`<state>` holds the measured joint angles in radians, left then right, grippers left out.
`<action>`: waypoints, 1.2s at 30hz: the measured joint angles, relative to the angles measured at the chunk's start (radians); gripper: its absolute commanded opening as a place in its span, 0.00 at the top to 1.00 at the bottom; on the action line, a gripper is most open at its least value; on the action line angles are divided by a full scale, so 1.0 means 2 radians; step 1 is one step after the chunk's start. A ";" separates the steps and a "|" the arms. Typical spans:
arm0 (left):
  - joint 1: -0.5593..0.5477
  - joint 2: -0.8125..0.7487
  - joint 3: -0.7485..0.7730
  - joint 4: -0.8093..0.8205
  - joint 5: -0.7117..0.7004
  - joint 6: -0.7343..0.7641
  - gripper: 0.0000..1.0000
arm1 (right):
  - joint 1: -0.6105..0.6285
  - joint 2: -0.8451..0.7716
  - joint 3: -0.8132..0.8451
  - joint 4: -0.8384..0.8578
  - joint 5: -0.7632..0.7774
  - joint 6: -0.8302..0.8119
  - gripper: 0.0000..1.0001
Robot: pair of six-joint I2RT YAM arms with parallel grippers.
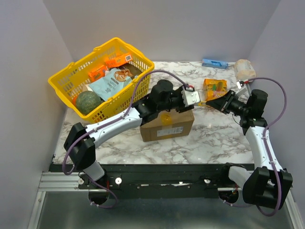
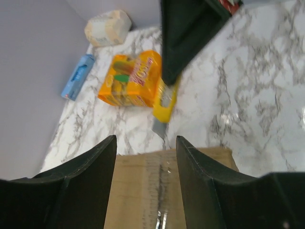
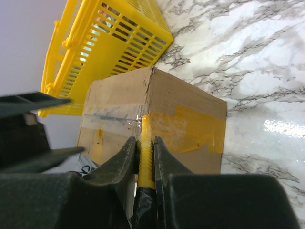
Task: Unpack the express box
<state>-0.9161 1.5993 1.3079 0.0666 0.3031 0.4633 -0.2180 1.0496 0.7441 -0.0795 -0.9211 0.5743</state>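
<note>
- Right gripper (image 3: 145, 143) clamps the yellow cutter (image 3: 146, 160), its blade aimed at the express box (image 3: 188, 112) from 2 o'clock to slit its tape seam (image 2: 160, 191).
- Left gripper (image 2: 145, 140), half-open and empty, moves above it.

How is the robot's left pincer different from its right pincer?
The left pincer is open and empty; the right pincer is shut on a yellow cutter. The left pincer is over the top of the express box; the right pincer points the blade at its taped edge. Both are black.
</note>
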 measured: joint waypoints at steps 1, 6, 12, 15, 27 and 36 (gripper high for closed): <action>0.003 0.002 0.023 -0.006 0.000 -0.012 0.39 | 0.000 0.003 0.000 0.004 -0.006 0.002 1.00; 0.033 0.037 0.133 -0.035 0.009 -0.093 0.37 | 0.000 0.025 0.000 0.042 -0.022 0.025 1.00; 0.076 0.103 0.152 -0.078 0.028 -0.166 0.39 | 0.000 0.056 0.002 0.072 -0.031 0.044 1.00; 0.092 0.138 0.160 -0.101 0.043 -0.192 0.39 | 0.000 0.071 0.003 0.088 -0.032 0.057 1.00; 0.121 0.165 0.176 -0.121 0.093 -0.268 0.47 | 0.000 0.103 0.000 0.156 -0.036 0.118 1.00; 0.124 0.172 0.169 -0.120 0.100 -0.285 0.48 | 0.000 0.122 0.000 0.157 -0.042 0.118 0.99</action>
<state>-0.6689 1.9434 1.6463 -0.1738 0.5034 -0.1062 -0.2180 1.2930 0.7448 0.2348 -1.0042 0.8104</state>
